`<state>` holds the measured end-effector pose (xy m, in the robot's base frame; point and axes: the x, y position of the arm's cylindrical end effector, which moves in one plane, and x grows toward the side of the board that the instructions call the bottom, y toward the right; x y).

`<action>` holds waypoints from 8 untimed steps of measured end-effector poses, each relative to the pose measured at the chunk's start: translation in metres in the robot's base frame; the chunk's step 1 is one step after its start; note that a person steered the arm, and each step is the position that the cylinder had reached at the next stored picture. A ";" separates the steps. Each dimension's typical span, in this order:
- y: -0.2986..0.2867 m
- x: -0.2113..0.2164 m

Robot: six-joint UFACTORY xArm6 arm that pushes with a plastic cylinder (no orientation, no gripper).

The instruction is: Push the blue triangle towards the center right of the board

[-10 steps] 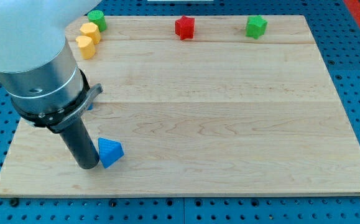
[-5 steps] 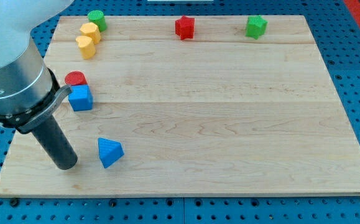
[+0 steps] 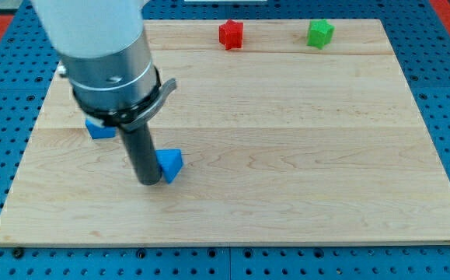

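Observation:
The blue triangle (image 3: 170,164) lies on the wooden board (image 3: 287,140), left of the board's middle. My tip (image 3: 149,180) stands right against the triangle's left side, touching it. The arm's grey body rises above it toward the view's top left and hides part of the board there.
A blue block (image 3: 99,128) peeks out from behind the arm at the view's left. A red block (image 3: 231,33) and a green block (image 3: 320,33) sit along the board's top edge. The blue pegboard surrounds the board.
My tip swung out to the left, then came back right and up against the blue triangle. The triangle has slid right and up. The arm now hides the yellow, red and green blocks at top left.

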<state>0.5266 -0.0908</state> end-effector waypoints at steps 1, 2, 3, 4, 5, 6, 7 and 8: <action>0.055 -0.037; 0.098 -0.068; 0.065 -0.065; 0.088 -0.093; 0.141 -0.112; 0.201 -0.130; 0.225 -0.129; 0.246 -0.123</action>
<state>0.4035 0.1551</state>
